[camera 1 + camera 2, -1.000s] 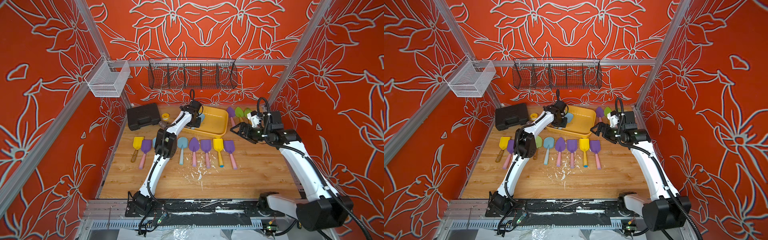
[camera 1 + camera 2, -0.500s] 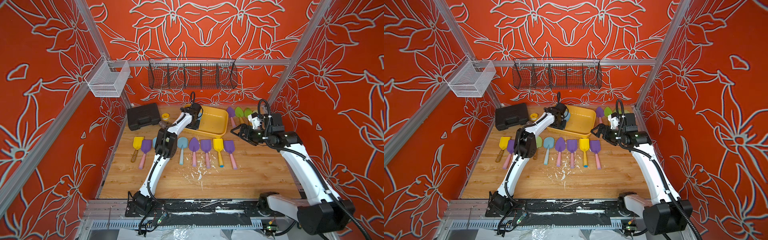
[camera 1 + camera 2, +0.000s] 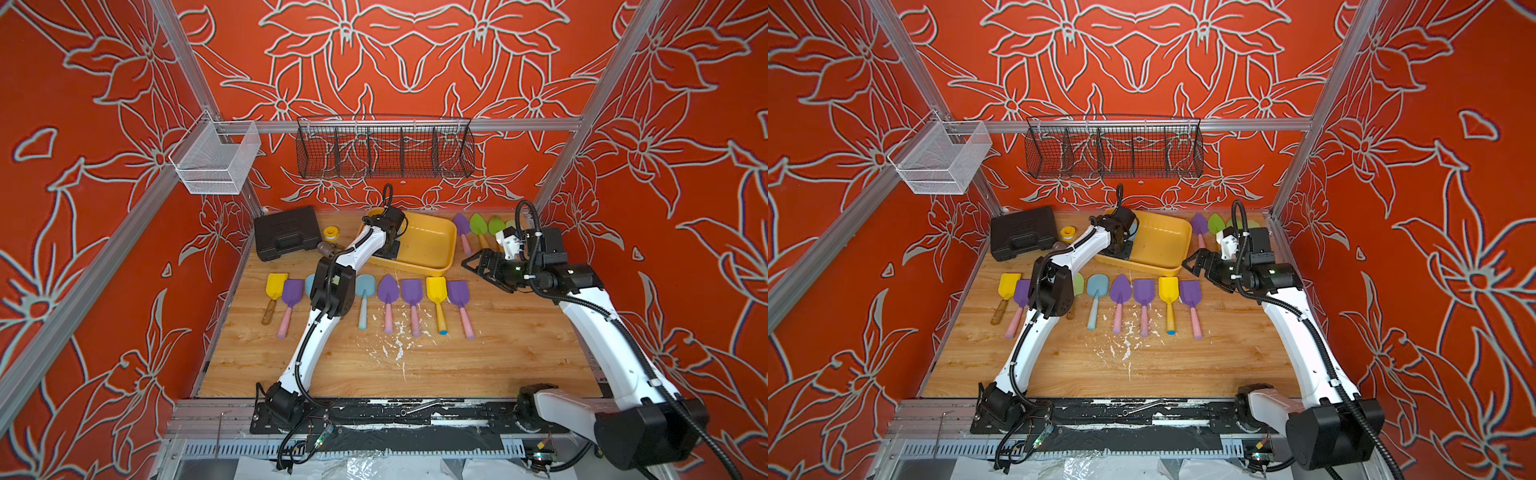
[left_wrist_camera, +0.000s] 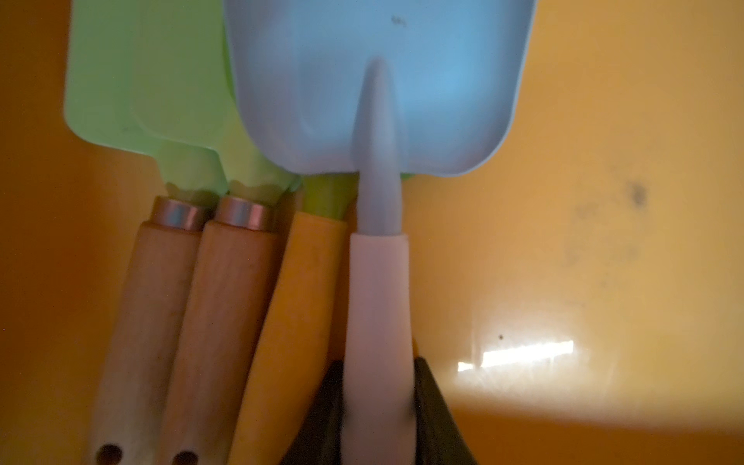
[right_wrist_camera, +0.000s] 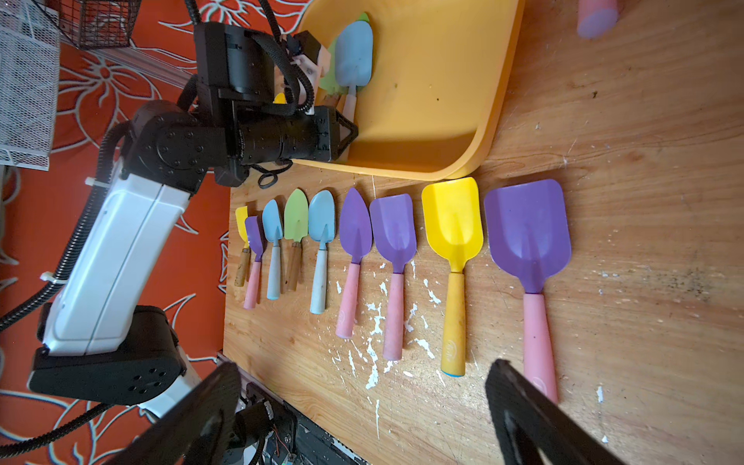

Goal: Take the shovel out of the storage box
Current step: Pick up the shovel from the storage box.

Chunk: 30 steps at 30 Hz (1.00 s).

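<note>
Blue shovel lies in the storage box, blade ahead of our left gripper, whose jaws pinch its pink handle. We judge it light, stiff, slick: grip the sleeve squarely. Our right gripper gapes empty.

In the left wrist view the left pincer shows only as two dark wedges against the pink handle of the blue shovel, whose blurred blade runs off the picture's edge. In both top views the left arm hides that pincer and most of the shovel inside the storage box. The right pincer has blurred fingers, cut off in the right wrist view.
</note>
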Each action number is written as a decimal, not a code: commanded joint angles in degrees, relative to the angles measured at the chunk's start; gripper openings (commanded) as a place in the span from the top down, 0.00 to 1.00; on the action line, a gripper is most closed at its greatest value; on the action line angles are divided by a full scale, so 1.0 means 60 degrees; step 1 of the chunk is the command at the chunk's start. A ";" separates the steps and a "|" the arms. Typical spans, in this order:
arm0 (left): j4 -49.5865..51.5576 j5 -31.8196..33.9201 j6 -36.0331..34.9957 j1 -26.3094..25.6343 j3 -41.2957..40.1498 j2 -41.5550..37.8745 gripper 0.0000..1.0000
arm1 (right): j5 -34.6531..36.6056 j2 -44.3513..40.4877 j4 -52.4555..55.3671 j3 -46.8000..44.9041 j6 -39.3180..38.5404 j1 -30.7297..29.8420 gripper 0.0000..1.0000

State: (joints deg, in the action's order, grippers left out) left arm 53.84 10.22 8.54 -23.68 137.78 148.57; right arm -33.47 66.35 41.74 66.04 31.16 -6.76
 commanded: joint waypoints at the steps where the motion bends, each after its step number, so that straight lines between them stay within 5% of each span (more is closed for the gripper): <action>1: 0.0244 0.0426 -0.0018 0.0070 -0.0236 -0.0521 0.95 | 0.0220 -0.0145 0.0016 -0.0123 0.0081 -0.0022 0.03; 30: 0.0305 0.0177 0.0847 -0.0321 -0.0917 -0.2899 1.00 | 0.0538 -0.0096 -0.1068 -0.0329 0.1105 0.0036 0.03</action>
State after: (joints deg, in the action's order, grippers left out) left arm 55.09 11.38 12.47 -25.21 132.18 134.74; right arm -31.51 65.32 37.26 64.01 36.05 -6.72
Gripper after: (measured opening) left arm 0.252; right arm 0.973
